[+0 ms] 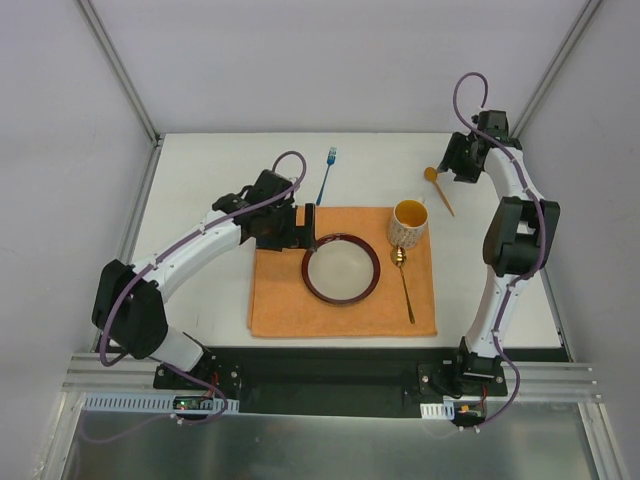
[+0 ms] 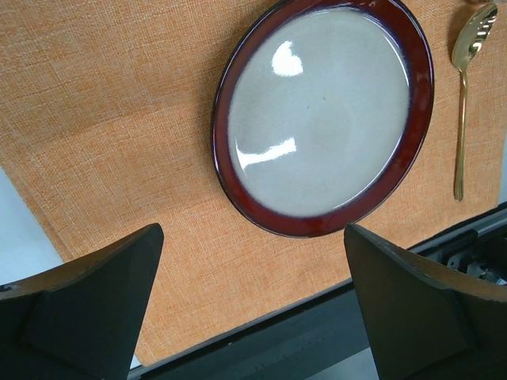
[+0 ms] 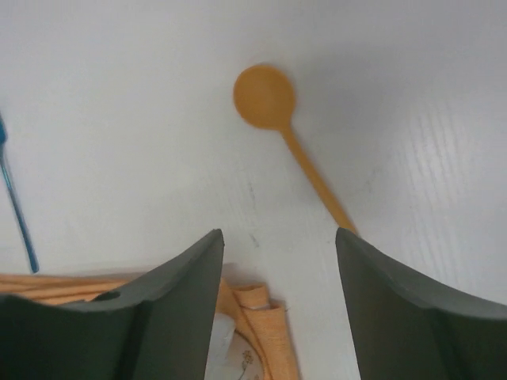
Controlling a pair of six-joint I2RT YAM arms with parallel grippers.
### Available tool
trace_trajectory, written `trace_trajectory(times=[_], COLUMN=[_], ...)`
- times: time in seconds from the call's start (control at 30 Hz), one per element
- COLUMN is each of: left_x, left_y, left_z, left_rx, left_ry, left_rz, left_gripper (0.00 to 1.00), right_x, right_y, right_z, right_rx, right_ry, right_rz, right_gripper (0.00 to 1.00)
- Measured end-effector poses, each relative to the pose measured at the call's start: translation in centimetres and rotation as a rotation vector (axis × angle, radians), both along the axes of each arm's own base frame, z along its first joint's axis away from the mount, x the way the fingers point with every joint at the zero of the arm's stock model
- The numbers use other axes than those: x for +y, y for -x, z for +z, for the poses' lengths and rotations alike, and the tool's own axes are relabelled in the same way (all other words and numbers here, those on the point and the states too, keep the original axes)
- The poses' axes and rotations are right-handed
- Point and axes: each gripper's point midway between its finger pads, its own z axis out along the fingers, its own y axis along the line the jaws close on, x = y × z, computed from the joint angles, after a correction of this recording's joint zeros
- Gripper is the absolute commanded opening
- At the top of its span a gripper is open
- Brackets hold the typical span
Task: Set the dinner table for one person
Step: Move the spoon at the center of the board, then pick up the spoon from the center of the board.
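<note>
- The dinner table (image 1: 200, 180) carries an orange placemat (image 1: 280, 300) bearing a plate (image 1: 342, 299), mug (image 1: 408, 222) and gold spoon (image 1: 405, 285).
- The blue fork (image 1: 327, 178) and orange spoon (image 1: 438, 187) lie off the mat, seemingly unplaced.
- The left gripper (image 2: 252, 229) is spread, empty, by the plate.
- The right gripper (image 3: 279, 233) is spread, empty, near the orange spoon.
- The fork's tines are too small to make out.

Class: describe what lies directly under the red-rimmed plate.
The orange placemat lies under the plate, spread on the dinner table. Whatever the plate itself covers cannot be seen.
</note>
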Motion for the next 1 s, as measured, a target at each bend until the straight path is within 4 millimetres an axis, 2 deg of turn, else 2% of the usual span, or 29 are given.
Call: trace_trajectory(times=[0.03,0.23,0.6,0.8,1.0], left_x=[0.0,-0.3,-0.4,-0.4,0.4], left_y=[0.0,0.2,0.2,0.2,1.6], left_z=[-0.2,-1.1,-2.2,-2.4,-3.5], left_rx=[0.006,0.041,0.070,0.071,0.100], left_ry=[-0.003,-0.004,-0.020,-0.018,-0.025], left_rz=[-0.001,-0.013,-0.015,-0.009,0.008], left_gripper=[0.99,0.99,0.99,0.99,0.99], right_x=[-0.6,-2.6,-2.6,-2.6,-2.7], right_y=[0.1,1.9,5.4,5.7,5.4], right_z=[0.1,-0.6,-5.7,-6.0,-6.3], right_rx=[0.004,0.107,0.361,0.377,0.368], right_ry=[0.043,0.217,0.278,0.286,0.291], right_rz=[0.001,0.044,0.157,0.166,0.162], right_gripper=[0.69,0.76,0.74,0.73,0.72])
